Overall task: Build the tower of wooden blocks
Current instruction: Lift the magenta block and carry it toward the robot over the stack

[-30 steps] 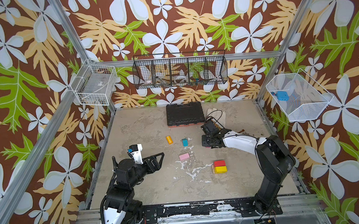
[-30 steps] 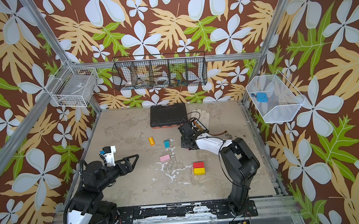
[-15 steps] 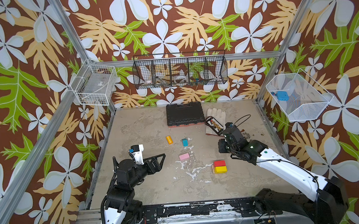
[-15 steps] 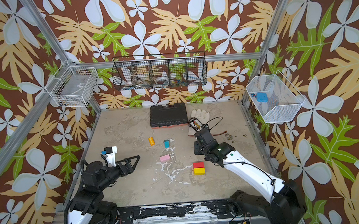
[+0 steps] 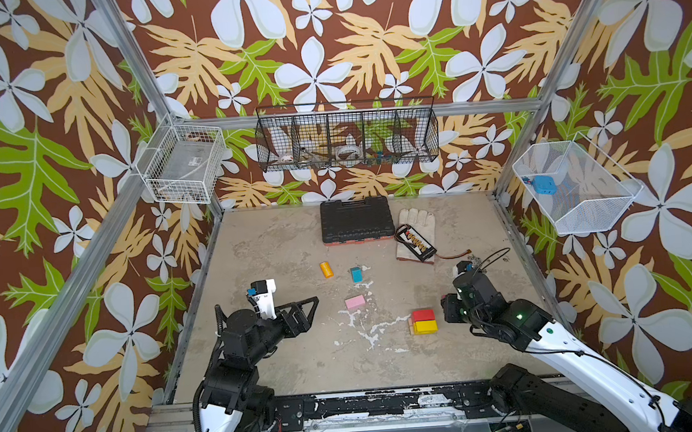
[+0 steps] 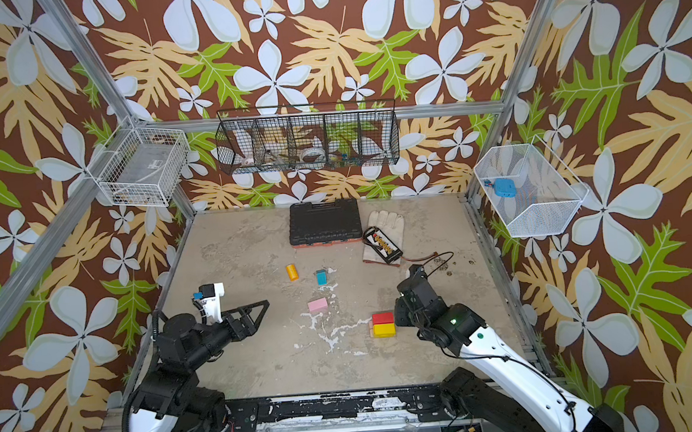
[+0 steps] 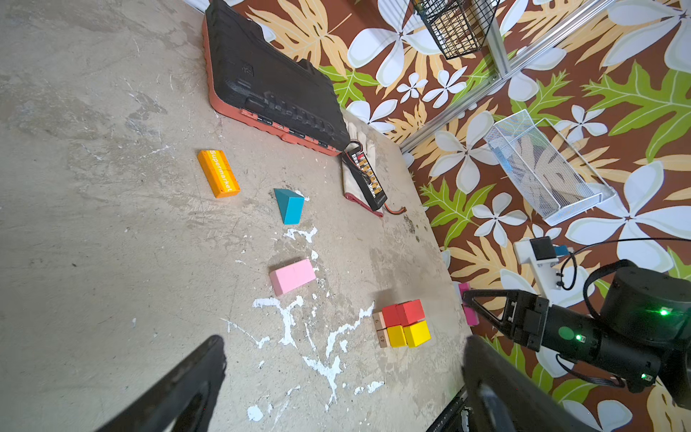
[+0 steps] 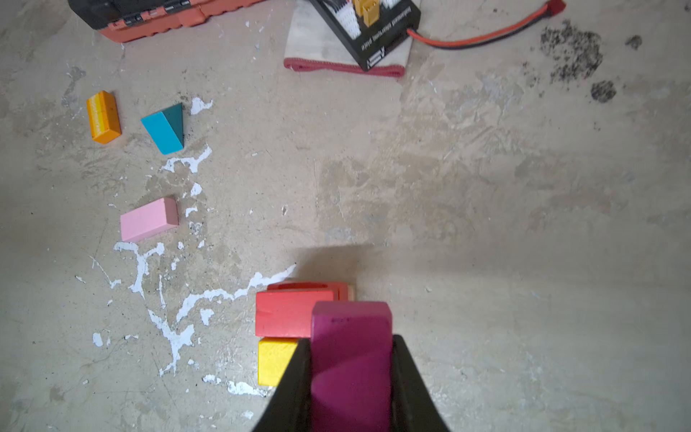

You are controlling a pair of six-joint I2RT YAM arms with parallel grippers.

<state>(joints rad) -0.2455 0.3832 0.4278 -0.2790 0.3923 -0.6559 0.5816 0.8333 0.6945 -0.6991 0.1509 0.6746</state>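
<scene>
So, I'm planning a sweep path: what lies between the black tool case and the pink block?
Only the teal block, roughly midway between them; both top views show it.

tool case (image 5: 356, 220) at back, glove (image 5: 418, 219) right of it, charging board (image 5: 417, 243) on glove, 3 loose blocks (image 5: 355, 302) left of stack (image 5: 423, 322)

A: Which markings can be read?

B: Item 1: "Supermarket", in white lettering along the top face of the orange block (image 7: 218, 174). It lies well ahead of the left gripper (image 7: 344, 342).

A: Any numerals?

B: Item 2: "9" and "45", on the end faces of the tan planks (image 7: 380, 331) at the foot of the wood block tower (image 7: 407, 321), near the right gripper (image 7: 467, 303).

A: The black connector board (image 8: 368, 33)?

B: It carries white print along one edge, far ahead of the right gripper. The print is upside down and cannot be read reliably.
</scene>
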